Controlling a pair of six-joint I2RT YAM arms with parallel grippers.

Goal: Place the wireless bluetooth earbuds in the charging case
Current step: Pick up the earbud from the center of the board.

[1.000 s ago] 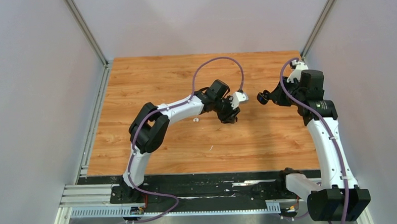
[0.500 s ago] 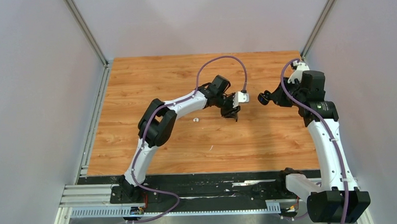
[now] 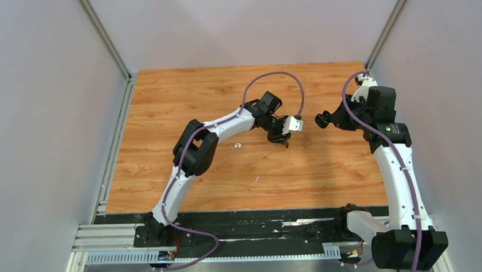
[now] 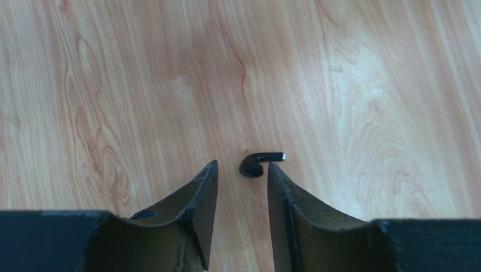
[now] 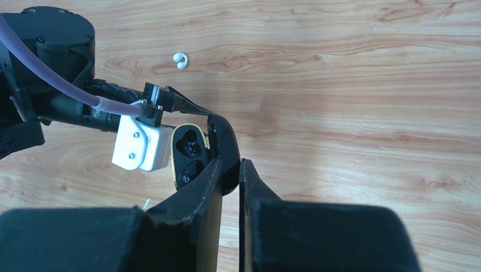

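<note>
A glossy black earbud (image 4: pixel 253 164) lies on the wooden table just beyond the tips of my left gripper (image 4: pixel 242 166). That gripper is open and empty, its jaws standing either side of the earbud's near end. My right gripper (image 5: pixel 230 165) is shut on the lid (image 5: pixel 225 148) of a black charging case (image 5: pixel 189 152). The case is open and shows two dark wells. A white earbud (image 5: pixel 180 60) lies apart on the table, and it also shows in the top view (image 3: pixel 238 145). In the top view the left gripper (image 3: pixel 280 137) and the right gripper (image 3: pixel 321 118) are close together.
The left arm's white wrist camera block (image 5: pixel 140 144) sits right beside the open case. Grey walls (image 3: pixel 54 119) close in the table on the left, back and right. A black rail (image 3: pixel 255 224) runs along the near edge.
The left arm has stretched further right and its gripper has shifted a little right. The right arm and the case have hardly moved.
</note>
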